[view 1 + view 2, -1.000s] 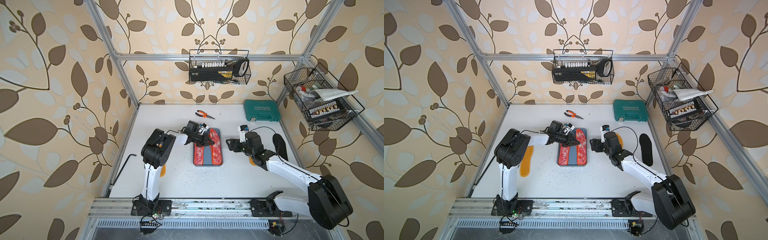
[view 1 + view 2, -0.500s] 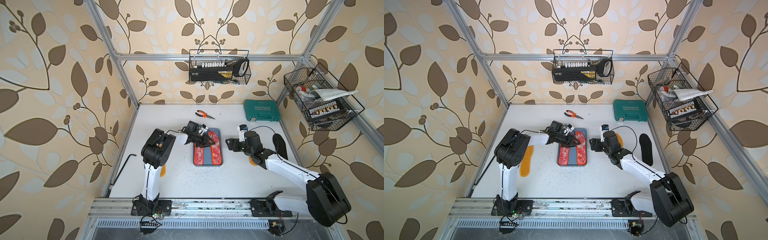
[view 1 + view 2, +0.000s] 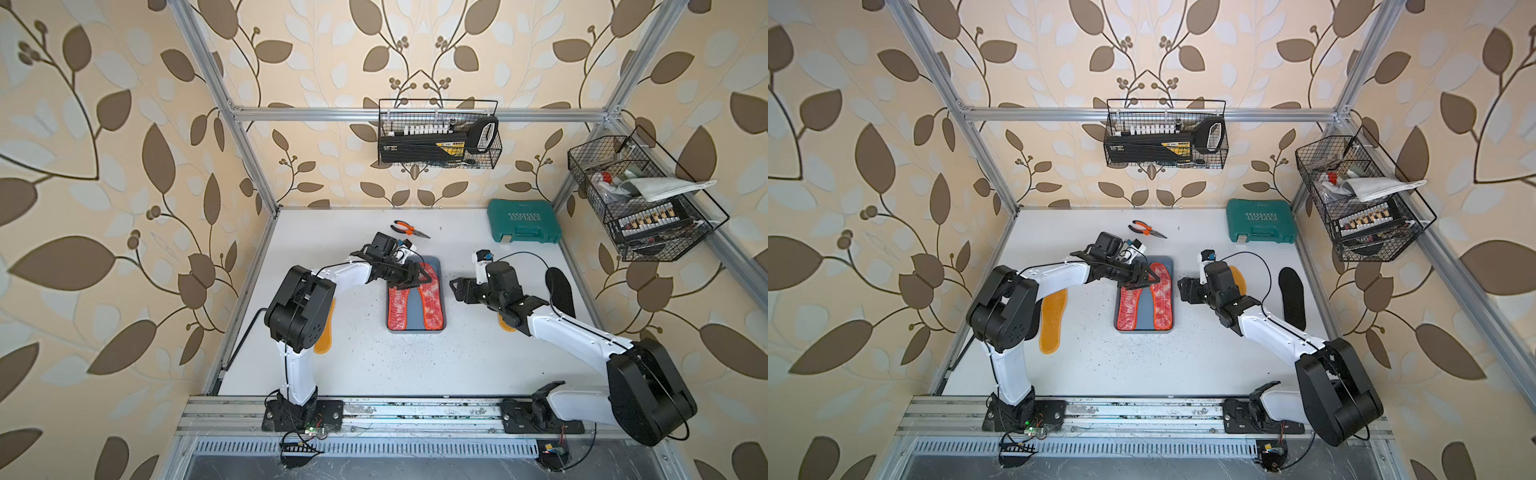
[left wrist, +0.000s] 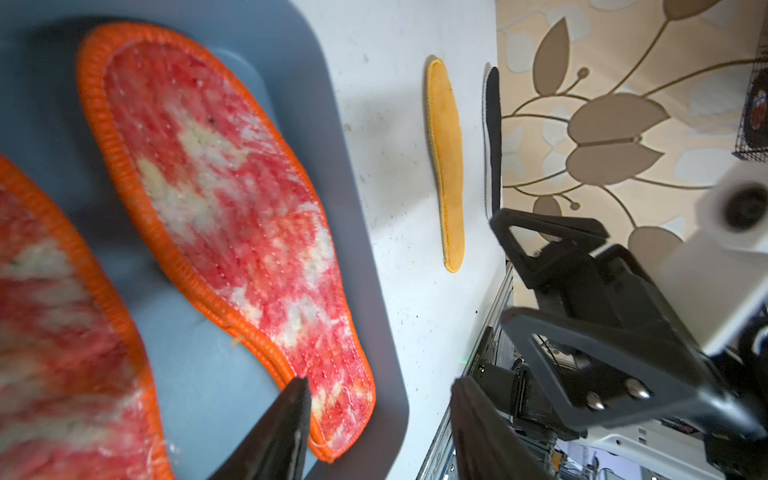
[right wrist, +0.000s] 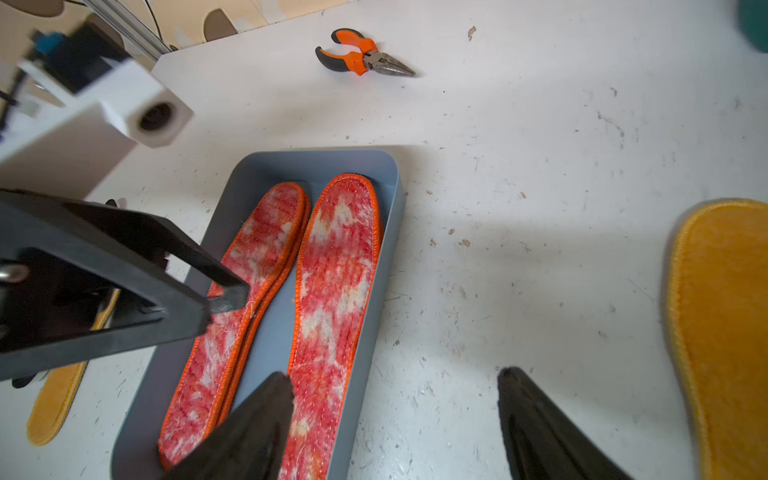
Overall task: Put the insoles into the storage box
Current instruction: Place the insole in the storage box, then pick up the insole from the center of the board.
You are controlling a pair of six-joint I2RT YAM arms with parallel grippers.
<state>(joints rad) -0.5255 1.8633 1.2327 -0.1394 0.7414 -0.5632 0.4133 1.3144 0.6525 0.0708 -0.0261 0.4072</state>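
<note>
Several red-speckled insoles (image 3: 431, 299) lie inside the storage box (image 3: 414, 309) on the surface (image 3: 374, 365). Over its far end the left hand (image 3: 409, 279) hovers, jaws parted and empty; the right hand (image 3: 456, 289) sits beside the box, also open.

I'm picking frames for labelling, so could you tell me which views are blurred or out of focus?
Left wrist view: one red-speckled insole is smeared, the left gripper soft. Right wrist view: the right gripper is out of focus, the storage box crisp. Both top views: sharp, evenly lit.
</note>
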